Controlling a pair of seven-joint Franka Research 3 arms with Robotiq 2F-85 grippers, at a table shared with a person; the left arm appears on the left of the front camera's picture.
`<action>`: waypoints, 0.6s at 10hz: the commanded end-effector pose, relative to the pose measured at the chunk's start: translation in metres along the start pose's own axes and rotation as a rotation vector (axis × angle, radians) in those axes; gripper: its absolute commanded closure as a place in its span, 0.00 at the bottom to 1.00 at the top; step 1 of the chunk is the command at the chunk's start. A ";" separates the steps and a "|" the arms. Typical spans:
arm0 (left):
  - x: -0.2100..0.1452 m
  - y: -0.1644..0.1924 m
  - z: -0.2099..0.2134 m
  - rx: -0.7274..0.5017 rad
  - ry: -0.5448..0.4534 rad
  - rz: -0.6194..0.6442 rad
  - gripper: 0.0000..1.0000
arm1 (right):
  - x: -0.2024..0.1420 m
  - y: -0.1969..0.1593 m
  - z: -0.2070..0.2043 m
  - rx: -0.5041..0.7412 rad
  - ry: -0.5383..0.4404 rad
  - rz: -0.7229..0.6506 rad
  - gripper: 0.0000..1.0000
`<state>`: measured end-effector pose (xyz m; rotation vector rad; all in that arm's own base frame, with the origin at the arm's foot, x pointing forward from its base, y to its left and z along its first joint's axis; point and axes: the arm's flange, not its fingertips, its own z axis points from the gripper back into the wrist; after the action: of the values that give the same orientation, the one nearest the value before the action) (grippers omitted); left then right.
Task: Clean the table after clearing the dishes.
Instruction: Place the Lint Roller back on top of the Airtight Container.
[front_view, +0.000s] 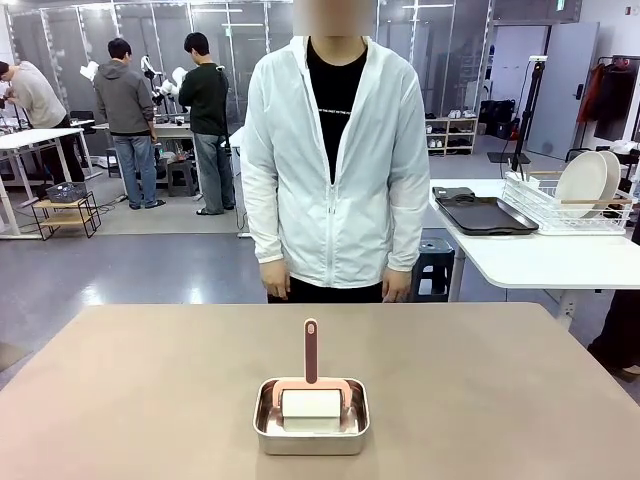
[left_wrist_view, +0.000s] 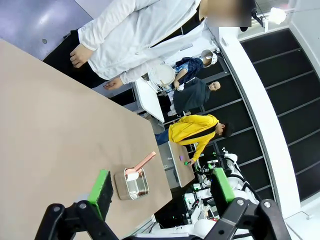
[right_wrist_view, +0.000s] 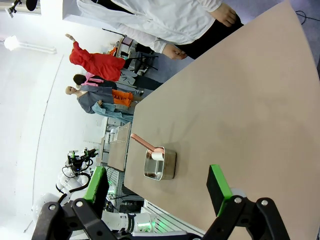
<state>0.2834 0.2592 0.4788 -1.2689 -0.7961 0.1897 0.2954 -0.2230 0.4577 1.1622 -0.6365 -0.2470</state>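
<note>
In the left wrist view the left gripper (left_wrist_view: 162, 192) rises from the bottom edge with its jaws spread wide and nothing between them; one green pad (left_wrist_view: 99, 186) stands at lower left and the other at lower right; the gripper hangs above the table (left_wrist_view: 55, 130), touching nothing. In the right wrist view the right gripper (right_wrist_view: 159, 186) is likewise spread wide and empty, one green pad (right_wrist_view: 219, 184) at lower right, the other at lower left; it too hangs clear of the beige-brown top.

Between the pads in both wrist views, farther off, sits a small steel pan (front_view: 311, 428); in the front view it lies at the lower centre of the frame, near the table's near edge; inside it rests a pink-handled roller (front_view: 311, 385) with a white roll, its handle pointing up toward the far side of the table.

Beyond the far edge, at the upper centre of the front view, stands a person in a white jacket (front_view: 335, 170), arms hanging down, hands just behind the table's edge.

At the right of the front view, on a white-topped side table (front_view: 540, 258), a dark tray (front_view: 485, 215) lies beside a wire rack (front_view: 560, 205) holding white plates (front_view: 583, 183) upright.
</note>
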 end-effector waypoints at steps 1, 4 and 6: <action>0.000 -0.005 0.002 -0.010 -0.006 -0.003 0.00 | 0.000 0.002 0.000 0.007 -0.001 0.015 0.00; 0.000 -0.005 0.002 -0.010 -0.006 -0.003 0.00 | 0.000 0.002 0.000 0.007 -0.001 0.015 0.00; 0.000 -0.005 0.002 -0.010 -0.006 -0.003 0.00 | 0.000 0.002 0.000 0.007 -0.001 0.015 0.00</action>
<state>0.2834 0.2592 0.4788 -1.2688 -0.7962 0.1898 0.2954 -0.2230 0.4577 1.1622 -0.6365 -0.2470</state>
